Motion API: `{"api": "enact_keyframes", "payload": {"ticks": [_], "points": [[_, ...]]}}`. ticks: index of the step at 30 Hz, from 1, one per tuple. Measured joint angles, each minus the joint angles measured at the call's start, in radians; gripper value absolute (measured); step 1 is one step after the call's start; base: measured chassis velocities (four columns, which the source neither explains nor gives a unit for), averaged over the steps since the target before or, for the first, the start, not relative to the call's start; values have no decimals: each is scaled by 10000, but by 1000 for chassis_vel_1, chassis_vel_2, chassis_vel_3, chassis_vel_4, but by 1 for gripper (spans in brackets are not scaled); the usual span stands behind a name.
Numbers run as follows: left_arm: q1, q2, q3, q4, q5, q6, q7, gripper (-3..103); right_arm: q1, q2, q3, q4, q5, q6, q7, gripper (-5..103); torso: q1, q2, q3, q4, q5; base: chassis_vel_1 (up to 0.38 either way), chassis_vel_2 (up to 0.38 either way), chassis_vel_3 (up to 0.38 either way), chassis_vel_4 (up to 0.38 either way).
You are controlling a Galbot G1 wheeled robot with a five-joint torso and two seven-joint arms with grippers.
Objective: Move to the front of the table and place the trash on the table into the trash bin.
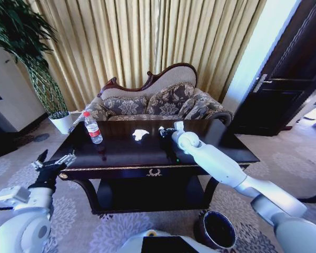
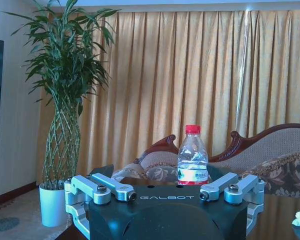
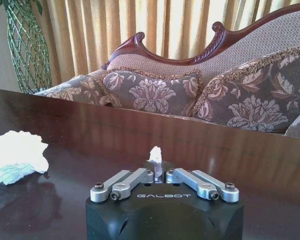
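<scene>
The right gripper [image 3: 159, 175] pinched 1 small paper scrap [image 3: 155, 153] over the table [image 1: 221, 138], the left gripper [image 1: 53, 162] waited wide, while another crumpled paper [image 1: 140, 135], the water bottle [image 1: 93, 128] and the empty trash bin [image 1: 217, 230] remained.

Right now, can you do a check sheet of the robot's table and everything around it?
Surface: glossy dark table, gold-trimmed front edge, lower shelf.
Job's things: water bottle upright near the table's left end; crumpled white paper lying mid-table; dark trash bin on the carpet by the table's right front.
Clutter: nothing seen.
Grippers: right gripper over the table, shut on a small white paper scrap; left gripper open, hovering off the table's left front corner, facing the bottle.
Cables: nothing seen.
Surroundings: patterned sofa behind the table, gold curtains, bamboo plant in a white pot, dark door at right.
</scene>
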Motion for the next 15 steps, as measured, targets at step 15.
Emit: {"api": "enact_keyframes", "payload": {"ticks": [15], "points": [[-11, 8, -28, 75, -17, -43, 12, 100, -74, -57, 34, 226, 12, 5, 21, 0, -1, 0, 0, 1, 1, 0, 0, 0, 0]]}}
